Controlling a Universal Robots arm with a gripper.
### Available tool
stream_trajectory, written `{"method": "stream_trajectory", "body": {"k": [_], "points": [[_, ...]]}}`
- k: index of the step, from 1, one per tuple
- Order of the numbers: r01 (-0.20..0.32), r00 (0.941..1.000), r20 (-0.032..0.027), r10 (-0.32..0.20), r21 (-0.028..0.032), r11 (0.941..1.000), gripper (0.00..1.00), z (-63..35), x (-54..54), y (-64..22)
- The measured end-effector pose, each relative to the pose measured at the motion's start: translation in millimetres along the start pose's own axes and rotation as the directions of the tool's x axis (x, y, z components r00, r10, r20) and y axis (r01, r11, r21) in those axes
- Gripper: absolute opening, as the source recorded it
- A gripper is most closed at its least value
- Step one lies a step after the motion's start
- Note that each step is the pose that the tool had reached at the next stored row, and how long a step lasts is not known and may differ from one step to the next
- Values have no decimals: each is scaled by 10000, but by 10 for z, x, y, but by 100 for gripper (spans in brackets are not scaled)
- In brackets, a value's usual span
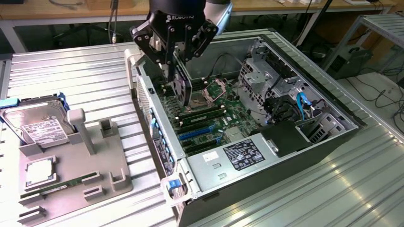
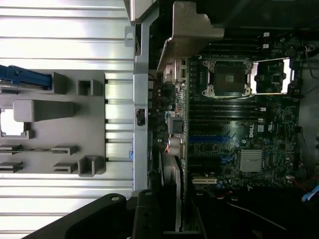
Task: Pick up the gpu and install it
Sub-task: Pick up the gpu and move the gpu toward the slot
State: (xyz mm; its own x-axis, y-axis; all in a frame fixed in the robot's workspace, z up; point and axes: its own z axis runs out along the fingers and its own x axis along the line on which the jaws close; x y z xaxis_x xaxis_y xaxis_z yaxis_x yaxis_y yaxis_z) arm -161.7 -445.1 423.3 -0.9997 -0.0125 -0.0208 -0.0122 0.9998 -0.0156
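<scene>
The claw (image 1: 171,71) is shut tight on the gpu (image 1: 184,90); the card hangs on its edge inside the open computer case (image 1: 277,179), just above the green board (image 1: 237,113), not in a slot yet. To do it well, I think it should stay straight, line up with a blue slot (image 1: 196,133) and go down slowly.

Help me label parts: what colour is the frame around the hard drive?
The frame is blue, clearest in the exterior view.
</scene>
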Motion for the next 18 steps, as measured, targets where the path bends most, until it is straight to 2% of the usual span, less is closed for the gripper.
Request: {"method": "stream_trajectory", "body": {"k": [18], "points": [[1,10000,1,-1,1,10000,27,6,-254,-3]]}}
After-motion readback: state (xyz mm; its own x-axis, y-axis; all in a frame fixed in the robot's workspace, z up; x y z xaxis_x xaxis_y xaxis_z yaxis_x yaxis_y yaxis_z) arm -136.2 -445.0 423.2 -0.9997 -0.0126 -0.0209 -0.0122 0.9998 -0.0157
